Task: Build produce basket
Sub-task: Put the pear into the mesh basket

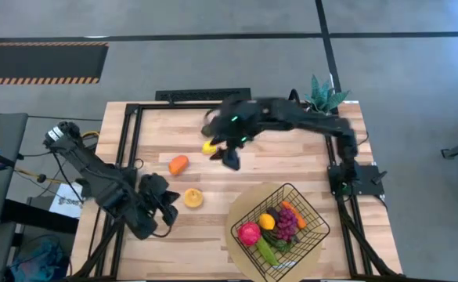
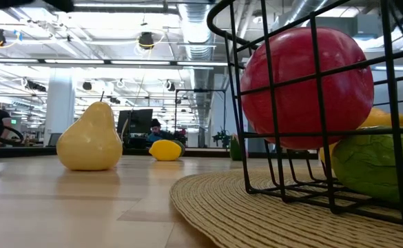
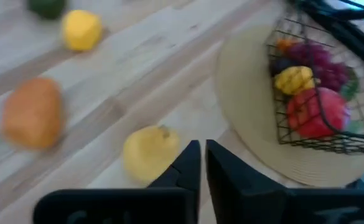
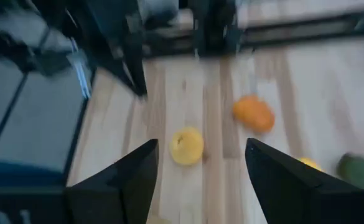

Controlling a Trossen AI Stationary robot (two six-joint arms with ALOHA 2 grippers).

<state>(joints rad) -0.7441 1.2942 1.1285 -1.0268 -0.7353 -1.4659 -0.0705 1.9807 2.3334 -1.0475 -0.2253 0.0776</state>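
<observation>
While the wooden table (image 1: 291, 168) fills the high view, the round tan mat (image 1: 240, 254) lies at its 5 o'clock corner and carries the black wire basket (image 1: 316, 225). Inside the basket lie a red apple (image 1: 249, 233), purple grapes (image 1: 286, 224), a lemon (image 1: 268, 222), a cucumber (image 1: 267, 251) and a carrot (image 1: 293, 212).

The right gripper (image 1: 222, 153), its fingers (image 4: 132, 180) spread wide and empty, hovers near table centre toward 12 o'clock. A second lemon (image 1: 208, 146) sits just beside it at 9 o'clock. An orange (image 1: 178, 164) lies near, at 8 o'clock.

The left gripper (image 1: 168, 210), fingers (image 3: 185, 171) together and empty, hovers at the table's 8 o'clock side. A yellow pear (image 1: 192, 198) lies just beside it at 2 o'clock.
</observation>
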